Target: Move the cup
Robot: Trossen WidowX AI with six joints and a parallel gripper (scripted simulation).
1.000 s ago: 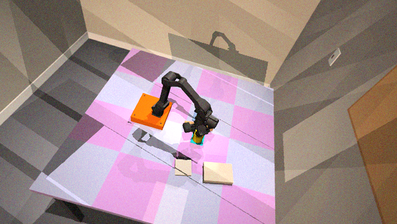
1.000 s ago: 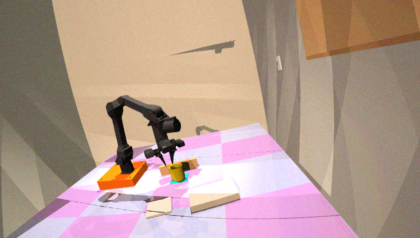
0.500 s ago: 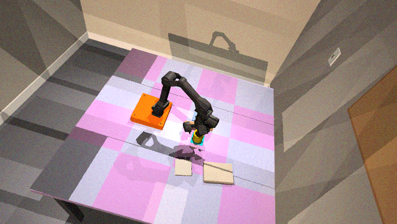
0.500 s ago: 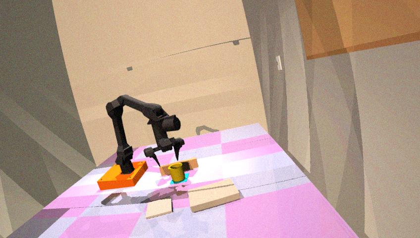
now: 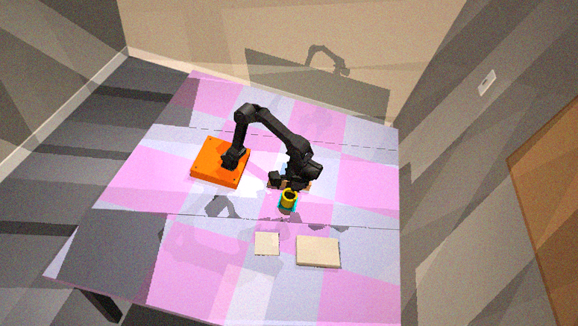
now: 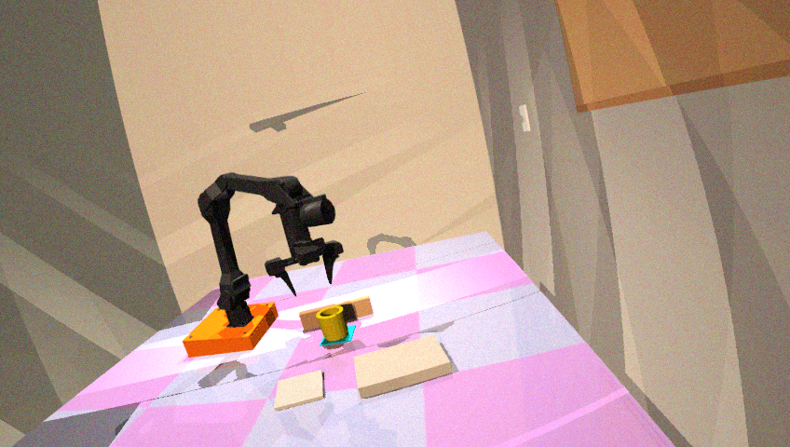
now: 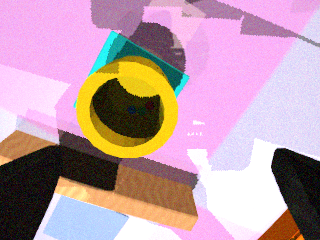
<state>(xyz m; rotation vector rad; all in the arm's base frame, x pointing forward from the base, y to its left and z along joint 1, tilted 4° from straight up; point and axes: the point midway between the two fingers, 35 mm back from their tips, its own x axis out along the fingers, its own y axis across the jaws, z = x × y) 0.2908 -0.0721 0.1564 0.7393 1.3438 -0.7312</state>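
Note:
The yellow cup stands upright on a cyan pad. Its inside is dark, but I can just make out the marbles. My gripper is open and empty. It hangs above the table, a little behind the cup, with the fingers clear of it. A light blue pad shows in the wrist view, beyond a brown block that lies just behind the cup.
The arm's orange base sits to the left of the cup. Two cream slabs lie in front of the cup, a small one and a larger one.

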